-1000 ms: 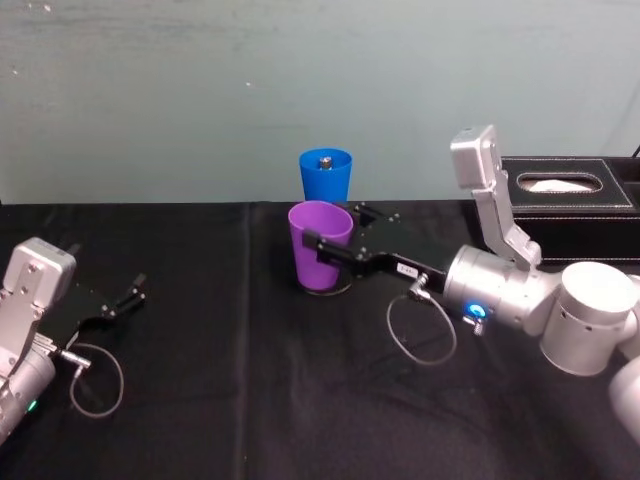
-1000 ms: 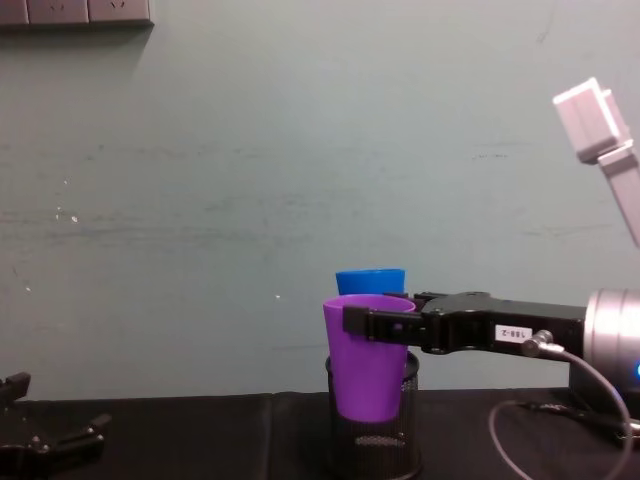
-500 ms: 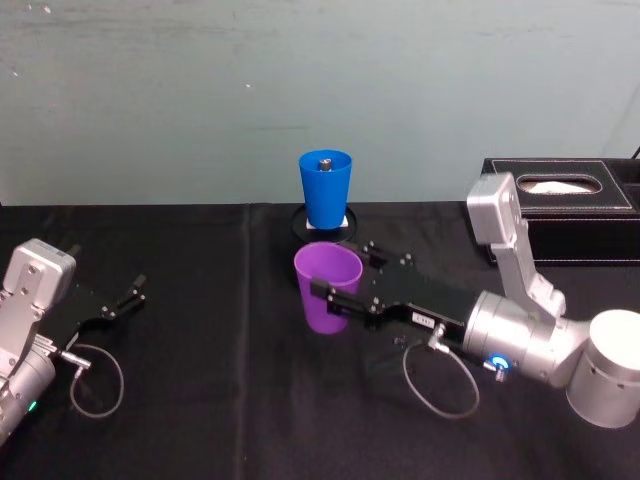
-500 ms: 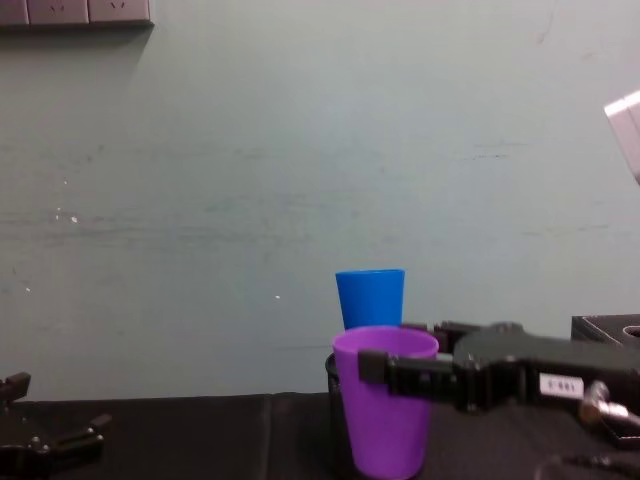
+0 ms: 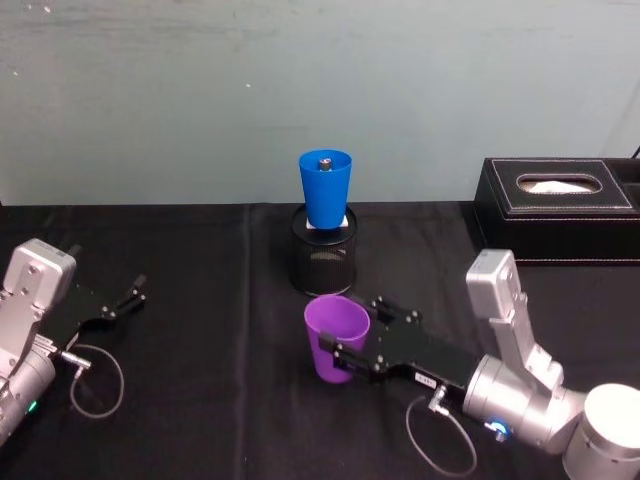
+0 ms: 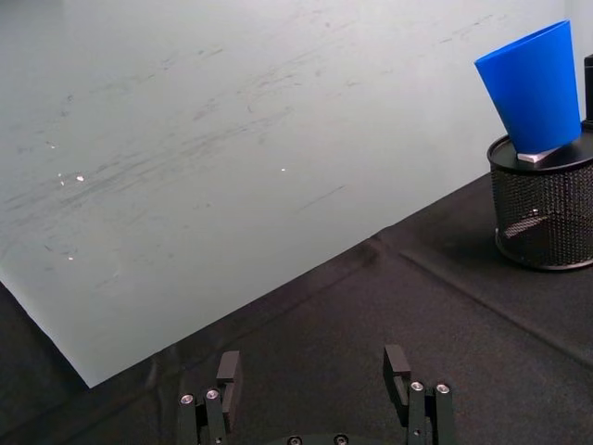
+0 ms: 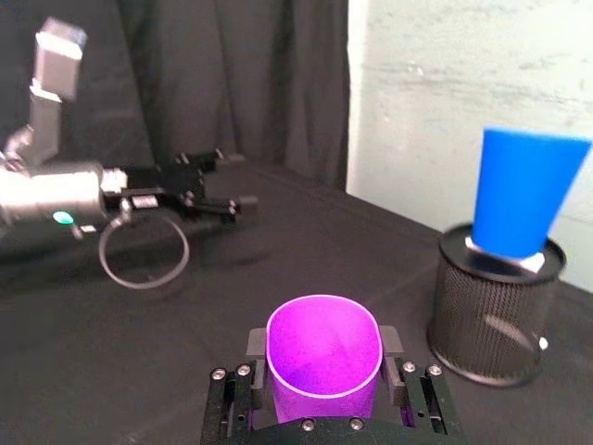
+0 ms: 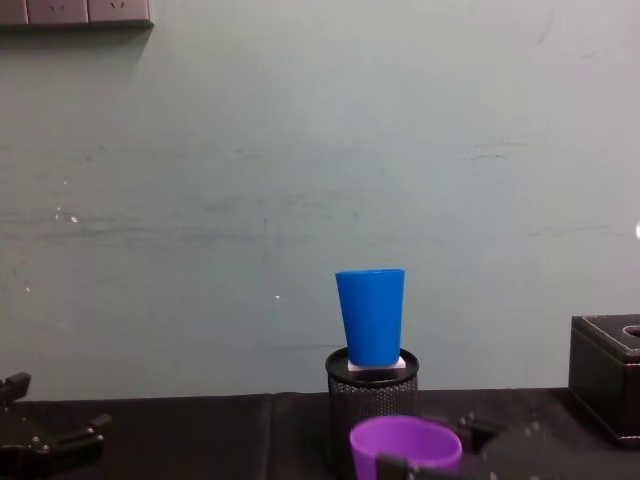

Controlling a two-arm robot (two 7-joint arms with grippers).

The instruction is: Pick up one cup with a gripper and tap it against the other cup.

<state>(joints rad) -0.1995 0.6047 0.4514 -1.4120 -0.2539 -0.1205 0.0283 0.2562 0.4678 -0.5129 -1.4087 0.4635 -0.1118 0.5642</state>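
I see my right gripper (image 5: 345,352) clamped on the plain purple tapered plastic cup (image 5: 337,338) — upright over black cloth (image 5: 200,400), near the blue plastic tumbler (image 5: 326,187) on its mesh holder (image 5: 322,260); left gripper (image 6: 315,389) idle, fingers spread.

Camera setup: four views, one table.
Head view looks down and forward over the whole table (image 5: 200,400); chest view sits low, facing the wall head-on. Left wrist view looks across the table from afar at the blue cup (image 6: 536,88); right wrist view is close above the purple cup (image 7: 323,357). All four share the blue cup.
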